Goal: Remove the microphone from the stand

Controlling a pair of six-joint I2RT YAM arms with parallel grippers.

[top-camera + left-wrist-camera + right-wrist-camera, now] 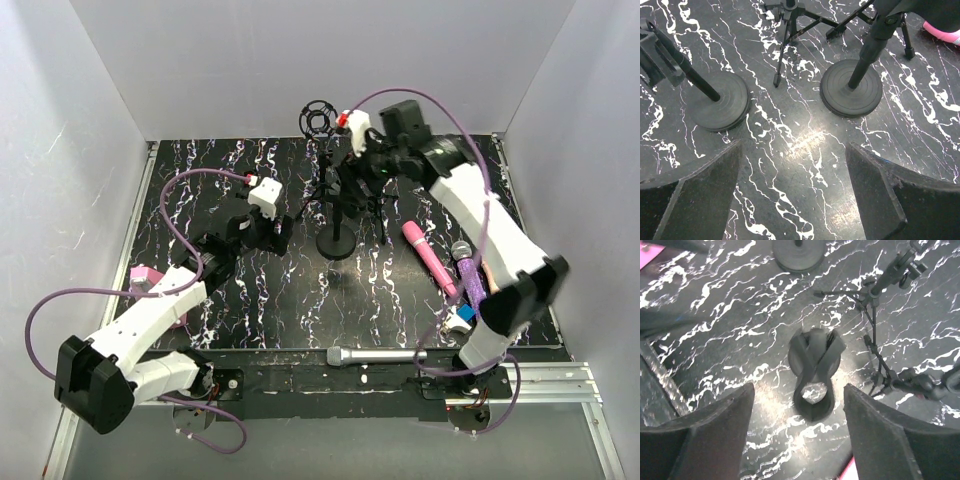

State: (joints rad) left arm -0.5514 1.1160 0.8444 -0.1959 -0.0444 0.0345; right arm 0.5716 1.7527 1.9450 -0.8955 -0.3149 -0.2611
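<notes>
The left gripper (792,147) and right gripper (799,390) spread wide, holding nothing. Two stand bases (720,102) (851,89) show, but their tops are cut off.

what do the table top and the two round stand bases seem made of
Table top: black with white marble-like veins, probably printed laminate or vinyl; the soft glare suggests semi-gloss. Stand bases, left and right: matte black with concentric ridges, maybe coated metal or rubber; unclear which.

Jaws wide apart: left gripper (792,150), right gripper (797,390)
</notes>
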